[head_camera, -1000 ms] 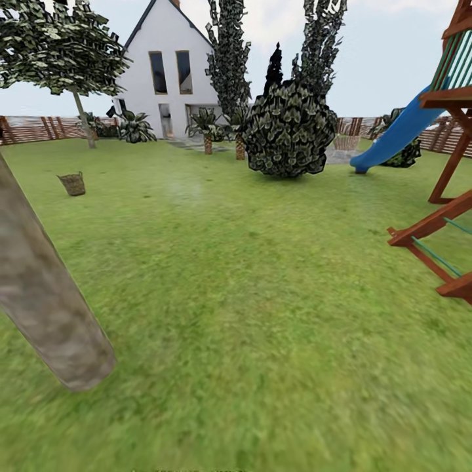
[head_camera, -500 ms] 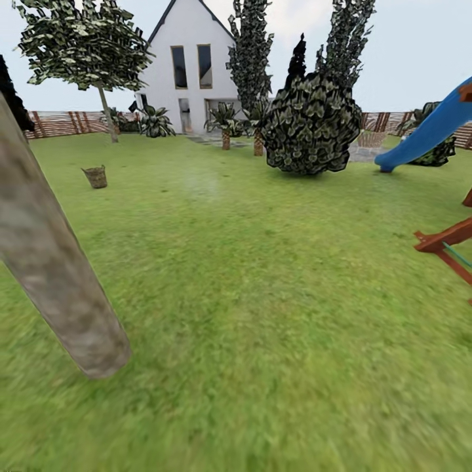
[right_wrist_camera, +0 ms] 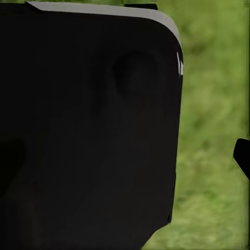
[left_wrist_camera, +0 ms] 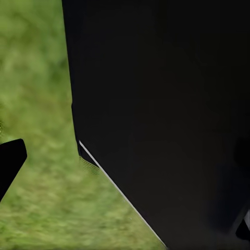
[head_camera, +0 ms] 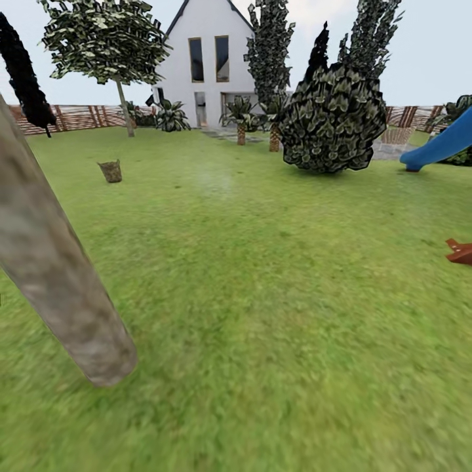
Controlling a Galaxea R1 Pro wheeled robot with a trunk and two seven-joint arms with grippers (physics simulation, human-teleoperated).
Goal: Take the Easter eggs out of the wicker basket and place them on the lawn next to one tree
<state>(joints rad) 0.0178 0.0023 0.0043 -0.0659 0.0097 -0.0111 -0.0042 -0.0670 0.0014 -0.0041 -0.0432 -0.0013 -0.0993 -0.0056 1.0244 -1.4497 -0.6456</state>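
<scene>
Grass is spreading across the head view, the lawn [head_camera: 275, 295] running back to a brown slat fence [head_camera: 78, 118] and a white house [head_camera: 210, 59]. The wicker basket [head_camera: 111, 171] is sitting on the grass far off toward the left, too small to tell whether any eggs are lying in it. A thick pale grey-beige trunk [head_camera: 59, 282] is leaning across the near left, meeting the ground close by. A leafy tree [head_camera: 108, 39] is standing beyond the basket near the fence, and a round dark bush [head_camera: 337, 121] is sitting right of centre, with a blue slide [head_camera: 442, 144] at the right edge. Both wrist views are looking past a black panel, probably robot body, onto blurred grass; whether either gripper is open or closed cannot be told
</scene>
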